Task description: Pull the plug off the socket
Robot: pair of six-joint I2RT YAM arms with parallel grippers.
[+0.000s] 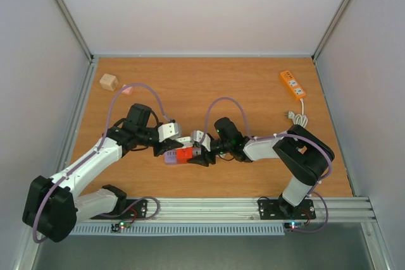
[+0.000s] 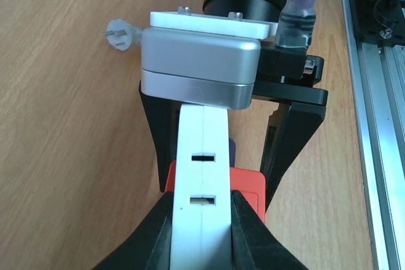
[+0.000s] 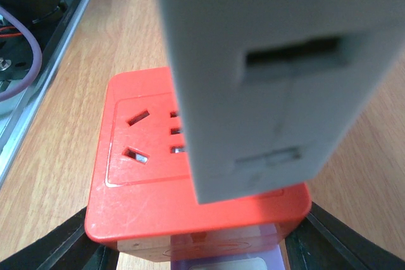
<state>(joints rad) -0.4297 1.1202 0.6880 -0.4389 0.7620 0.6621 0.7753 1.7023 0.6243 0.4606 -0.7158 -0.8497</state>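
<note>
The socket [image 1: 184,154] is a red cube with a purple piece beside it, lying mid-table between the two arms. In the right wrist view my right gripper [image 3: 199,248] is shut on the socket [image 3: 152,181], with a black finger at each lower corner. The white, flat-sided plug [image 3: 266,74] hangs over the socket's face and hides some of its holes; its pins are hidden. In the left wrist view my left gripper [image 2: 202,207] is shut on the plug [image 2: 202,175], a finger pressed to each flat side, and the socket [image 2: 250,184] shows red behind it. From above, the left gripper [image 1: 175,148] meets the right gripper [image 1: 197,155] over the socket.
An orange power strip [image 1: 292,85] lies at the far right, with its corded plug [image 1: 294,117] nearer me. A wooden block [image 1: 109,81] and a small pink piece [image 1: 127,90] sit far left. An aluminium rail [image 1: 253,208] runs along the near edge.
</note>
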